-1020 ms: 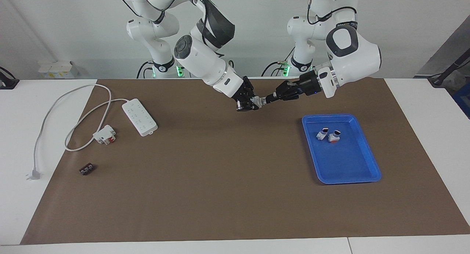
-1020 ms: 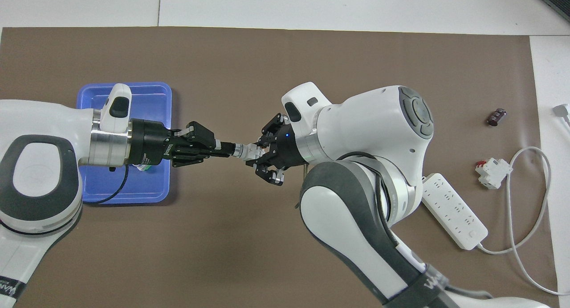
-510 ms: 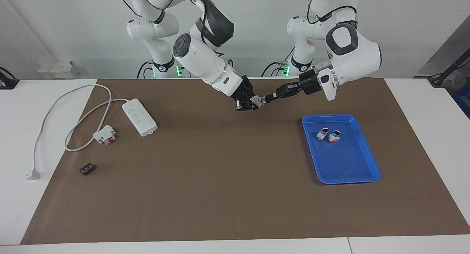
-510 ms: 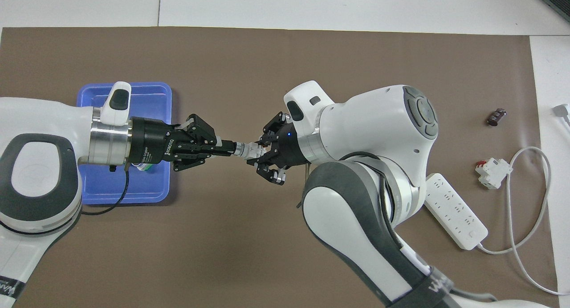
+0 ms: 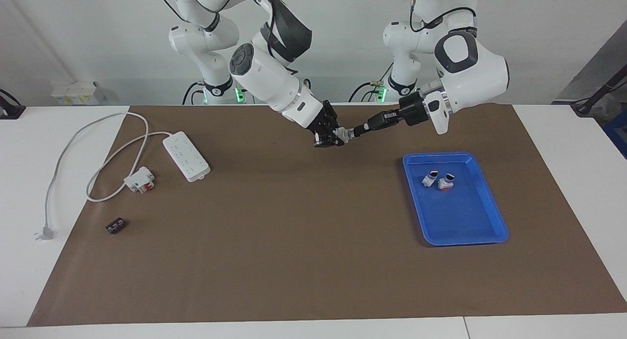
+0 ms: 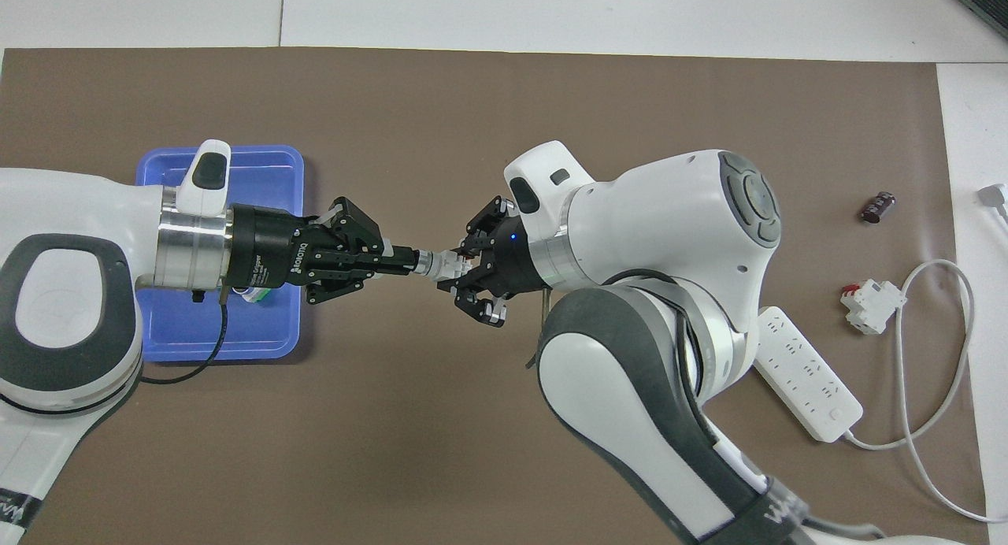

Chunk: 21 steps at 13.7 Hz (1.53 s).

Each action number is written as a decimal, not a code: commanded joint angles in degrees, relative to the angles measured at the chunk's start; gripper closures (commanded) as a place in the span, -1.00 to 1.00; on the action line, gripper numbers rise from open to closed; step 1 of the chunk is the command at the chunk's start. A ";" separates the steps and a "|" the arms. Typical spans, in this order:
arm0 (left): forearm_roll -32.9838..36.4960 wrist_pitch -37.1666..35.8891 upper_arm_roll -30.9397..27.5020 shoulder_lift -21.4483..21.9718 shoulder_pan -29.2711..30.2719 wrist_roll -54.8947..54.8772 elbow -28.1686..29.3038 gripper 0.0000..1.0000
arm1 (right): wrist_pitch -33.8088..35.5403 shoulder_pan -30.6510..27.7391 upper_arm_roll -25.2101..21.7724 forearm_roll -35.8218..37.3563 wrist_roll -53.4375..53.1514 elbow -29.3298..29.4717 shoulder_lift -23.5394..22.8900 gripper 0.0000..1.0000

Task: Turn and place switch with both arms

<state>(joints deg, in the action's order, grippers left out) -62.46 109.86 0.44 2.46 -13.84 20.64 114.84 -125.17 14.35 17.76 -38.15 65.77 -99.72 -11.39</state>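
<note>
A small switch [image 5: 345, 133] [image 6: 442, 265] with a white body hangs in the air over the brown mat, near the robots' end of the table. My two grippers hold it end to end. The right gripper [image 5: 336, 135] [image 6: 466, 266] is shut on its white body. Reaching over from the tray's end, the left gripper [image 5: 357, 130] [image 6: 409, 263] is shut on its black tip. The blue tray [image 5: 490, 221] [image 6: 260, 328] toward the left arm's end holds two more switches [image 5: 430, 178] [image 5: 446, 181]. In the overhead view the left gripper covers them.
Toward the right arm's end lie a white power strip [image 5: 186, 156] [image 6: 803, 372] with its looped cable, a white-and-red block [image 5: 140, 179] [image 6: 870, 305] and a small dark brown piece [image 5: 115, 226] [image 6: 877, 206]. The plug [image 5: 44, 232] rests off the mat.
Both grippers have risen slightly together with the switch held between them. The left gripper has turned a little about its own axis. Nothing on the table moved.
</note>
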 commanded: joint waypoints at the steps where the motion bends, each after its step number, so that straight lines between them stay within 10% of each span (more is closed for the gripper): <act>1: -0.21 -2.55 0.18 0.18 -1.37 3.53 -2.78 1.00 | -0.60 0.15 0.79 1.23 -2.58 -0.30 -0.39 1.00; 21: 9.81 -8.79 0.18 -4.12 -1.55 39.81 -14.73 1.00 | -0.69 0.85 0.79 1.32 -2.93 -0.39 -0.30 1.00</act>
<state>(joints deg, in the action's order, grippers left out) -52.45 102.78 0.71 -1.14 -13.99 55.45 104.60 -125.14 14.56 17.79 -38.19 64.63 -99.10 -10.38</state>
